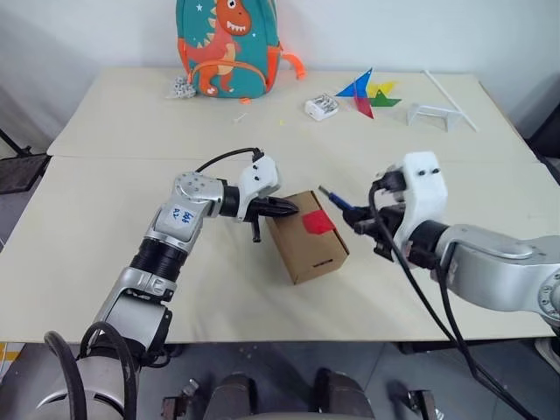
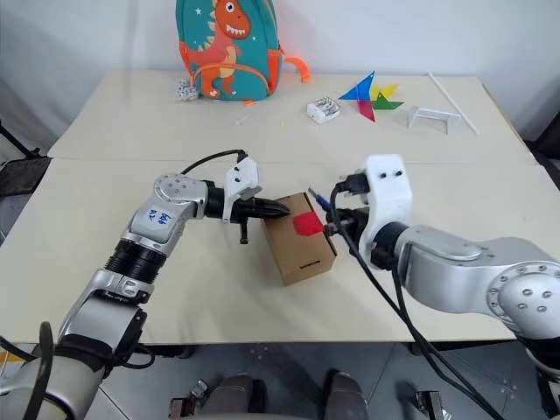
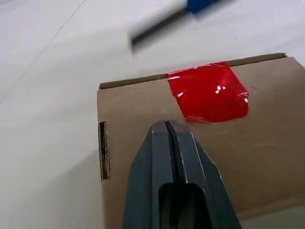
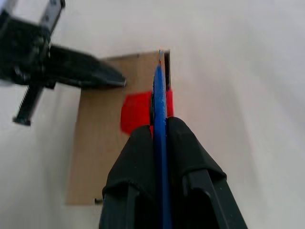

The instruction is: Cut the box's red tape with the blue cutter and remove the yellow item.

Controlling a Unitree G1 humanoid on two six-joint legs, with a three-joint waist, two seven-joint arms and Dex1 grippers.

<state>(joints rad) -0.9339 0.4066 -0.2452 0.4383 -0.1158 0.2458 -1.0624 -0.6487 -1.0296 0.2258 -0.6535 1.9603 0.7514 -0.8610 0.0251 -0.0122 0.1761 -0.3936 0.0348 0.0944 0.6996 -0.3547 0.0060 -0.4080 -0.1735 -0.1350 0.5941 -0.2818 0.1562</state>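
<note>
The brown box (image 1: pixel 308 241) lies in the middle of the near table, with the red tape (image 1: pixel 318 222) across its top seam. My left gripper (image 1: pixel 289 208) is shut and empty, its tips resting over the box's left top edge, short of the red tape (image 3: pixel 208 92). My right gripper (image 1: pixel 360 222) is shut on the blue cutter (image 4: pixel 159 100), which stands on edge between the fingers. The cutter's tip (image 1: pixel 325 190) points toward the box's far right corner, just above the tape. The yellow item is hidden.
At the back of the far table stand a dinosaur backpack (image 1: pixel 227 45), a small white object (image 1: pixel 321 107), a coloured paper pinwheel (image 1: pixel 367 93) and a white bracket (image 1: pixel 430 113). A seam (image 1: pixel 114 157) joins the two tables.
</note>
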